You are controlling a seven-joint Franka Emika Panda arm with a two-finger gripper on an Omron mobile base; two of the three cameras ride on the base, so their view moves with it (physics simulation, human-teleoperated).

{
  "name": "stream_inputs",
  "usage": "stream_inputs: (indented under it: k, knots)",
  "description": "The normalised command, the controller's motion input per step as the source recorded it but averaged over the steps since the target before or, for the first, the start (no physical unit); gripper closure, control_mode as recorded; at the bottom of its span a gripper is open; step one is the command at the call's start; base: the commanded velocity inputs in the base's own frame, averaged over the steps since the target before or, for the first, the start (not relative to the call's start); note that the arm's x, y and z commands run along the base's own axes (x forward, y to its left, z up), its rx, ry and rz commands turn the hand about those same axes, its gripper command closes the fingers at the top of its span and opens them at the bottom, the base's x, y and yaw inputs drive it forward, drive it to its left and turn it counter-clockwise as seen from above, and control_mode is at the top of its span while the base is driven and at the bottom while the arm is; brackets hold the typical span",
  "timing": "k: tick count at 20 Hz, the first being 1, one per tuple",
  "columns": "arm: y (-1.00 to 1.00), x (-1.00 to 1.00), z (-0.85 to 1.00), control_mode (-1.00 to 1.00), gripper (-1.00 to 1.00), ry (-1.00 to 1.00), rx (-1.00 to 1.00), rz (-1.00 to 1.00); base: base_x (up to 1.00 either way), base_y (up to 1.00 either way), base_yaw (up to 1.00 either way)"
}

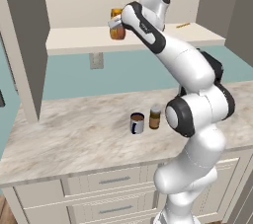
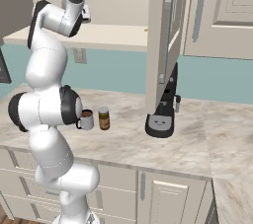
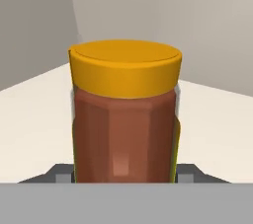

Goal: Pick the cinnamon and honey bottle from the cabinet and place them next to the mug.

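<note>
The amber honey bottle (image 1: 117,32) with its yellow cap stands on the pale shelf of the open cabinet (image 1: 74,40). My gripper (image 1: 115,23) reaches in to it. In the hand view the honey bottle (image 3: 123,119) sits very close between the two fingertips (image 3: 63,173), which press against its sides, so my gripper (image 3: 126,174) is shut on it. Down on the marble counter, the blue-grey mug (image 1: 137,123) holds brown liquid. The small brown cinnamon jar (image 1: 155,117) stands upright just right of it. The right base view shows the mug (image 2: 87,119) and the cinnamon (image 2: 104,118) beside my arm.
An open cabinet door (image 2: 165,35) hangs above a black coffee machine (image 2: 162,114) on the counter. A small yellow stick (image 1: 183,25) lies at the shelf's right end. Drawers with metal handles (image 1: 113,181) sit below the counter edge. A grey-brown side panel (image 1: 27,45) bounds the cabinet's left.
</note>
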Motion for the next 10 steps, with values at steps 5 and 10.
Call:
stream_inputs:
  k: [5, 10]
  knots:
    - [0.00, -0.86, 0.00, -1.00, 1.00, -0.05, 0.00, -0.03, 0.00, 0.00, 0.00]
    - [0.00, -0.98, 0.00, -1.00, 1.00, -0.05, 0.01, -0.04, 0.00, 0.00, 0.00]
